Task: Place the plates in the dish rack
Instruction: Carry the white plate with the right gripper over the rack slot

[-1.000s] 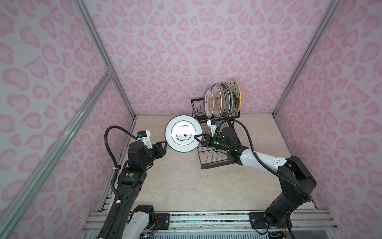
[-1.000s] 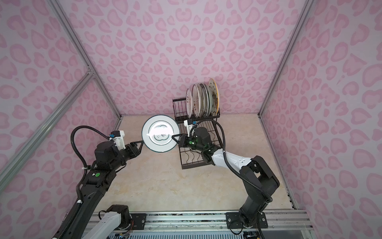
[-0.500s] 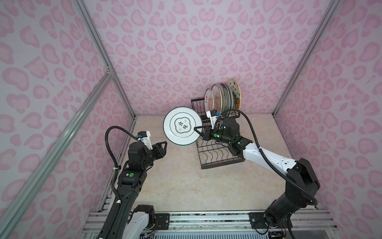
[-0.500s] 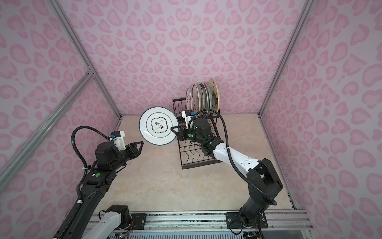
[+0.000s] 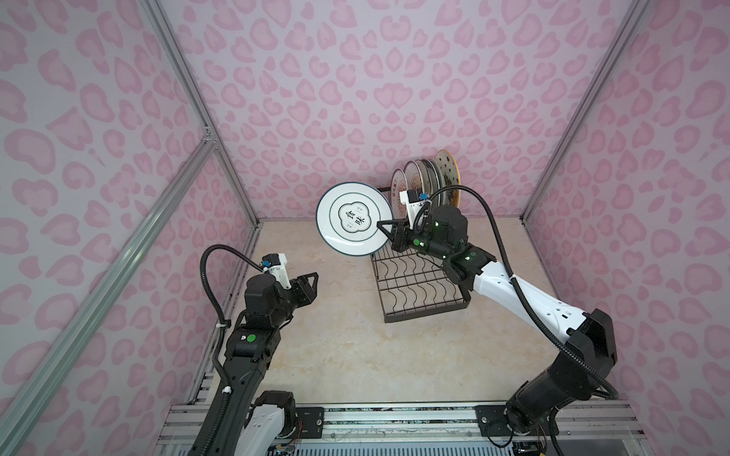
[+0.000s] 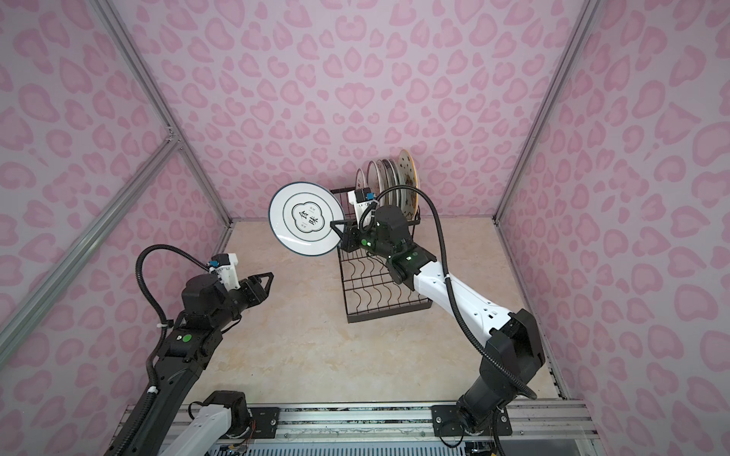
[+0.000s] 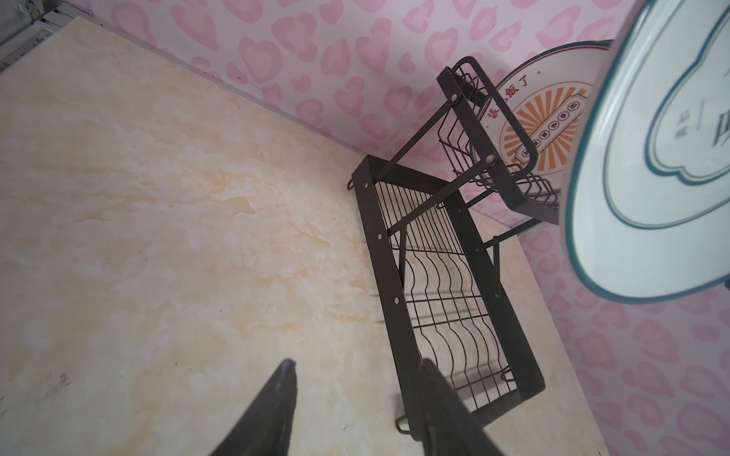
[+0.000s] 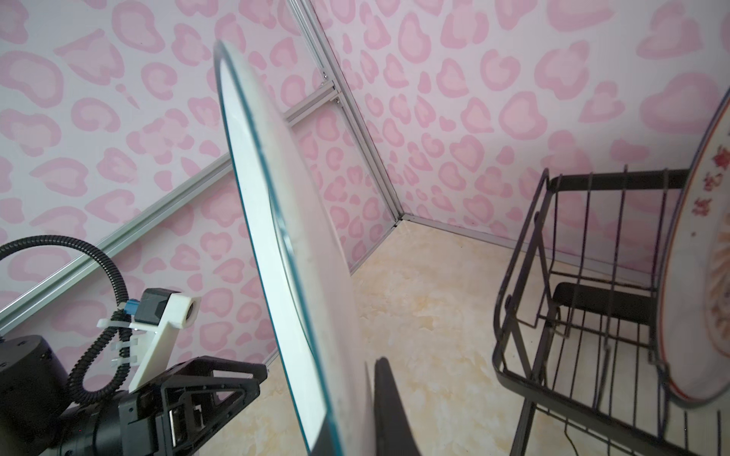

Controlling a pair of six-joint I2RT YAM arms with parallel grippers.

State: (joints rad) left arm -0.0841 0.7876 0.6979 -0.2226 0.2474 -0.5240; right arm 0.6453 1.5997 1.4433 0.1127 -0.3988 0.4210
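The right jaws clench the green-ringed plate (image 5: 353,219), now raised higher before them beside the dish rack (image 7: 395,284); the left jaws stay parted, empty, below it.

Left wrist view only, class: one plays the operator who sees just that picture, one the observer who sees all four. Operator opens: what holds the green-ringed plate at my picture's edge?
Observer: The right end effector is shut on the green-ringed plate at its rim, toward the dish rack.
Operator: Is the orange-sunburst plate alone in the upper basket?
Observer: No; behind the orange-sunburst plate more plates stand on edge, a star-patterned plate last.
Operator: Is my left end effector near the held plate?
Observer: No; in both top views the left end effector is apart from it, open and empty.
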